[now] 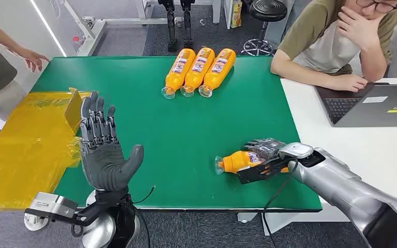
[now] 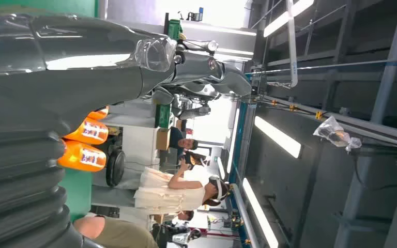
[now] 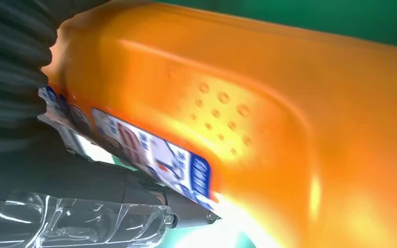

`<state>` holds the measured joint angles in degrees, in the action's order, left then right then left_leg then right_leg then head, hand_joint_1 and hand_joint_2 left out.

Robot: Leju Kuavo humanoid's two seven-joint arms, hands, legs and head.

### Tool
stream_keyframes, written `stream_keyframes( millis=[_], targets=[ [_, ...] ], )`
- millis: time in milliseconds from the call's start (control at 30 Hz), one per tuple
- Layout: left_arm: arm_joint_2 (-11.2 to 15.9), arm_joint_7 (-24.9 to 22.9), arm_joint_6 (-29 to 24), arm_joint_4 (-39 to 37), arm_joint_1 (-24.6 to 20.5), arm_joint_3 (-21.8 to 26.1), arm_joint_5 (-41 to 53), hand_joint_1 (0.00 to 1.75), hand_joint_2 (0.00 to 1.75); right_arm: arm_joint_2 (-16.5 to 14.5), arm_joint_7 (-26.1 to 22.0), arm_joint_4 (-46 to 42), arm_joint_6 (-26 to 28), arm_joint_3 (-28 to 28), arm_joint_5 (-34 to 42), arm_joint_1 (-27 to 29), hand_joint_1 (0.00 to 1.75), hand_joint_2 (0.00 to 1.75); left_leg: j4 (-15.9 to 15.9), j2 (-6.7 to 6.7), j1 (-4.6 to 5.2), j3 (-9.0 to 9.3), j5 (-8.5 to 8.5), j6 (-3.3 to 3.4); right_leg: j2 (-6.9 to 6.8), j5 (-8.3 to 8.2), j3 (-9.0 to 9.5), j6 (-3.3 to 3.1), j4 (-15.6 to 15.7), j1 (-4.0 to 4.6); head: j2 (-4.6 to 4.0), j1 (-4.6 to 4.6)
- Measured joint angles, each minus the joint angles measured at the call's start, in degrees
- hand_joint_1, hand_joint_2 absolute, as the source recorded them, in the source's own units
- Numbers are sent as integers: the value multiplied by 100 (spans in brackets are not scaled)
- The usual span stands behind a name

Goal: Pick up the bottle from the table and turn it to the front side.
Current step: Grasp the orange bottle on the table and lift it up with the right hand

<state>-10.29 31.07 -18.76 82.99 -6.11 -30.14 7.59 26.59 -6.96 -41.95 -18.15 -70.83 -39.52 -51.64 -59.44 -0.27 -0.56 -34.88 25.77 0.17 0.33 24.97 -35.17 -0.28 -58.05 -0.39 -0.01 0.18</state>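
Note:
An orange bottle [image 1: 235, 161] with a clear cap lies on its side on the green table [image 1: 186, 124], cap pointing left. My right hand [image 1: 266, 160] grips its body at the near right of the table. Up close in the right wrist view the bottle [image 3: 269, 119] shows its orange side with the label [image 3: 155, 155] along one edge. My left hand [image 1: 103, 150] is raised over the table's near left with its fingers spread, holding nothing. The left wrist view shows the left hand [image 2: 41, 103] from behind.
Three more orange bottles [image 1: 200, 68] lie side by side at the far middle of the table. A yellow box [image 1: 31, 134] sits at the left edge. One person's hand [image 1: 31, 58] reaches in at the far left; another person sits behind a laptop [image 1: 372, 103] on the white table at right.

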Motion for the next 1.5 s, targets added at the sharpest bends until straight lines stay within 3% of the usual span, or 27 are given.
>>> stream_keyframes(
  millis=[67,200,500,700,833,933,1033,1133,1267,1500],
  targets=[
    [0,-13,6,20,11,1,14,0,175,3,27,2,7,18,-20,4,5,175,-1,0,0,1,0,0,0,-1,1,0,0,0,1,0],
    [-2,-38,23,79,54,8,67,0,175,25,141,3,57,91,-153,21,175,175,-5,1,0,1,-2,3,1,-6,3,5,1,0,1,0],
    [2,-36,-3,170,139,34,117,0,175,53,166,-75,548,334,-313,156,175,175,-8,4,0,-4,-3,3,7,-13,2,9,0,0,1,1],
    [12,29,-191,294,264,89,155,0,175,-135,241,-398,1390,747,-293,496,175,175,-6,3,-2,-16,-3,2,4,-13,-10,7,-5,1,1,0],
    [11,73,-332,386,375,157,198,0,175,-499,286,-799,2417,1358,-167,894,175,175,1,3,-4,-21,-3,1,4,-2,-20,-4,-6,3,1,0],
    [2,44,-382,413,403,177,258,0,175,-893,230,-1142,3520,1947,-7,1266,175,175,4,0,-4,-22,-1,-1,2,6,-23,-6,-6,4,1,0],
    [-15,-86,-316,408,399,177,276,0,175,-1309,-47,-1545,4720,2532,214,1693,175,175,5,-2,-5,-22,2,-6,2,14,-25,-6,-6,5,1,0],
    [-56,-200,-97,352,386,177,195,0,175,-1675,-430,-2002,5479,3004,499,2201,175,175,6,-7,-5,-23,4,-7,-2,21,-24,-7,-6,5,1,0],
    [-80,-375,300,202,367,173,103,0,175,-1983,-745,-2590,5649,3385,662,2874,175,175,5,-8,-5,-27,8,-3,-4,24,-25,-4,-4,2,1,1],
    [-84,-578,1192,-235,211,45,127,0,175,-2199,-708,-3424,5425,3503,423,3760,175,175,4,-5,-1,-28,18,-3,-1,26,-29,-2,-2,2,1,0]
  ],
)
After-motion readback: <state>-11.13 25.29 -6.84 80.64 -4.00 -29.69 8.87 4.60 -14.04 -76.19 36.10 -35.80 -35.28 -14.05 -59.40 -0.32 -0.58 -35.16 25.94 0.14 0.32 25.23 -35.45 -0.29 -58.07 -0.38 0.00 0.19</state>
